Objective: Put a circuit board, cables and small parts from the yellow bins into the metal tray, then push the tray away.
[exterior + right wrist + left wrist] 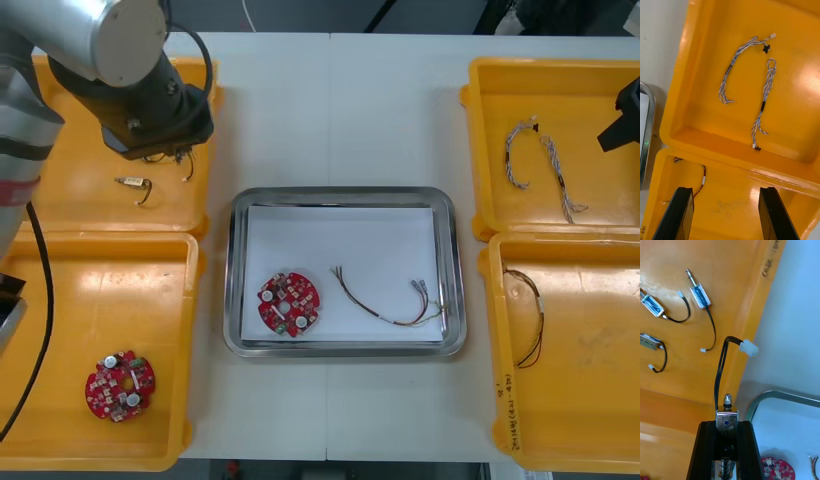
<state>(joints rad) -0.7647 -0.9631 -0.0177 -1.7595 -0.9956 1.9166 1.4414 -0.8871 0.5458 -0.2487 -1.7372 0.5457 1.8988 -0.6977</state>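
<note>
- Front view: the metal tray point(340, 192) sits at the centre of the table. It already holds a round red circuit board point(288, 302) and a red and yellow cable point(375, 314).
- The left arm point(120, 60) reaches over the far-left bin point(70, 200) at 10 o'clock, where a loose small metal part point(135, 183) lies. A spare board point(120, 385) rests in the bin at 8 o'clock.
- The right arm point(628, 112) moves at the 3 o'clock edge, over the far-right bin point(600, 190) of twisted blue and white cables point(553, 165).
- Right wrist view: the right gripper point(726, 191) has its fingers spread wide, holding nothing. It hovers over the far-right bin; the two blue and white cables lie in that bin.
- Left wrist view: the left gripper point(726, 427) is clamped on a held metal part point(727, 415). Its black lead point(720, 367) and white plug point(748, 348) stick out past the fingertips. The part hangs over the bin's wall, with the tray's corner just beside it. Three more parts point(700, 294) lie in the bin.
- Judgement: the small-parts step is in hand. The next move calls for carrying the part towards 4 o'clock, over the tray's rim, then opening the fingers with the lead inside the tray.
</note>
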